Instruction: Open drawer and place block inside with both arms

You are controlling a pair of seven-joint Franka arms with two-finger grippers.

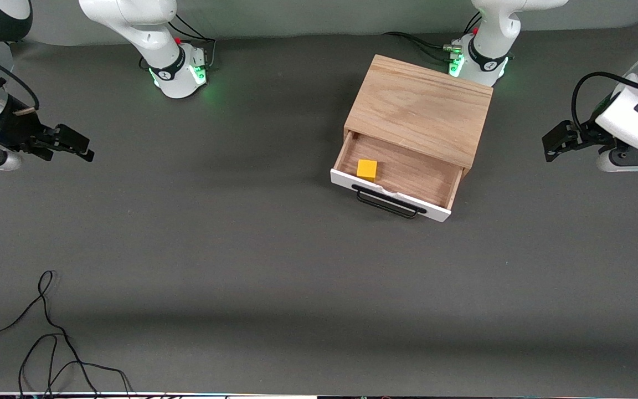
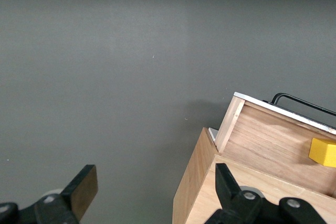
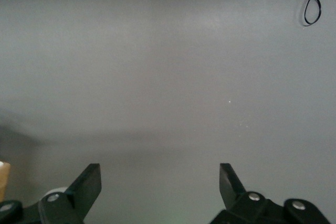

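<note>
I see the dark grey surface [image 1: 241,249] carrying one big item: the light-wood cabinet [image 1: 421,108], toward the left arm's end. Its drawer [image 1: 402,177] is pulled out toward the front camera, white front and black bar handle [image 1: 388,203] leading. The yellow block [image 1: 367,169] sits inside on the drawer floor, near the white front and toward the right arm's end, so I judge the task essentially done.

The left gripper [image 1: 552,144] hangs over the surface beside the cabinet, fingers spread, holding nothing; its wrist view shows the cabinet's corner and the block [image 2: 323,151] below. The right gripper [image 1: 78,147] moves over bare surface at its own end, fingers spread and empty too.

The block looks light, rigid and smooth; I'd pinch it across two flat opposite faces. The drawer I'd move by its bar handle, mid-length. A loose black cable [image 1: 47,332] lies nearest the front camera.
</note>
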